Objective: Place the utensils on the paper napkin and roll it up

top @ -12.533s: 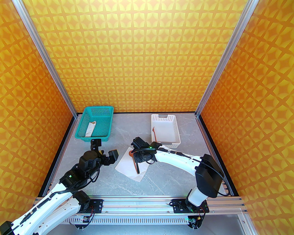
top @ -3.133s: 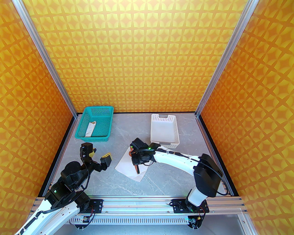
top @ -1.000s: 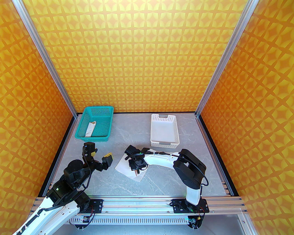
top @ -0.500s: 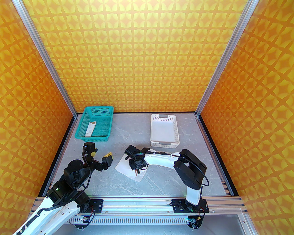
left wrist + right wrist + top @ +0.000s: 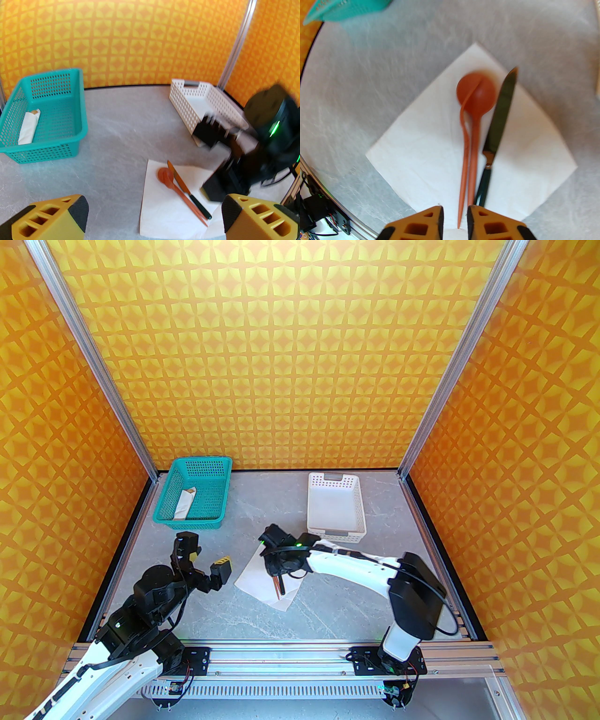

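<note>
Right arm (image 5: 356, 564) stretches forward, tool (image 5: 278, 578) above paper napkin (image 5: 253, 578).

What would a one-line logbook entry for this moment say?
on napkin: spoon, fork, knife | right gripper: slightly open over handle ends | left gripper: open, empty | rolling: not started

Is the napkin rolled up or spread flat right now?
Spread flat. The napkin lies open on the table, with the spoon, fork and knife lying uncovered on top.

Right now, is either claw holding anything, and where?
Nothing looks held. The left gripper is wide open; the fork lies with its handle tip loose below the slightly parted right gripper.
</note>
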Robot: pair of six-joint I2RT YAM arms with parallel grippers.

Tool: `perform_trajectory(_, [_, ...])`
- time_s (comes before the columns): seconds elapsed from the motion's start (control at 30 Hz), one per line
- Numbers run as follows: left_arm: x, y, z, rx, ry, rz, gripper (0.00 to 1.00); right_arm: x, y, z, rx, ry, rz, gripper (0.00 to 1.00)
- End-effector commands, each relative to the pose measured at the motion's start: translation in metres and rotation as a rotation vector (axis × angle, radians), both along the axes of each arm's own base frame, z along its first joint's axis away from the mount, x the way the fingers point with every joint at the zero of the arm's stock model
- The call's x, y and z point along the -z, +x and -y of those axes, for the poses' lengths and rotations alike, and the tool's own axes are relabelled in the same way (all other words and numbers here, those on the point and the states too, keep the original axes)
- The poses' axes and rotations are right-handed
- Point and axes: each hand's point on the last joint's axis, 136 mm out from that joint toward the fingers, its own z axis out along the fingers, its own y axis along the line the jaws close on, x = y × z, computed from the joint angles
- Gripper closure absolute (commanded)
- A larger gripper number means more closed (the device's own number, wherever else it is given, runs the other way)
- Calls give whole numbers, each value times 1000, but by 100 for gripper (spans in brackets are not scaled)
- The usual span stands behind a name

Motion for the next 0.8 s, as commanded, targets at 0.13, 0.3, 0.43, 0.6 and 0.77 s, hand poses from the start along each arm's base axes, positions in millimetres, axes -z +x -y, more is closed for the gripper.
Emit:
perform_trajectory(0.13, [13, -10, 37, 184, 108, -24, 1, -30, 16, 45, 73, -5, 75, 72])
perform_trajectory(0.3, [26, -15, 64, 295, 195, -23, 1, -41, 22, 82, 145, 9, 107, 68])
perform_trajectory(0.43, [35, -21, 82, 361, 267, -13, 1, -47, 22, 106, 197, 35, 119, 65])
perform_trajectory(0.6, [48, -31, 99, 429, 354, 3, 1, -54, 17, 137, 273, 81, 135, 63])
perform_trajectory(0.77, [57, -40, 109, 466, 432, 40, 1, -60, 11, 159, 328, 105, 168, 58])
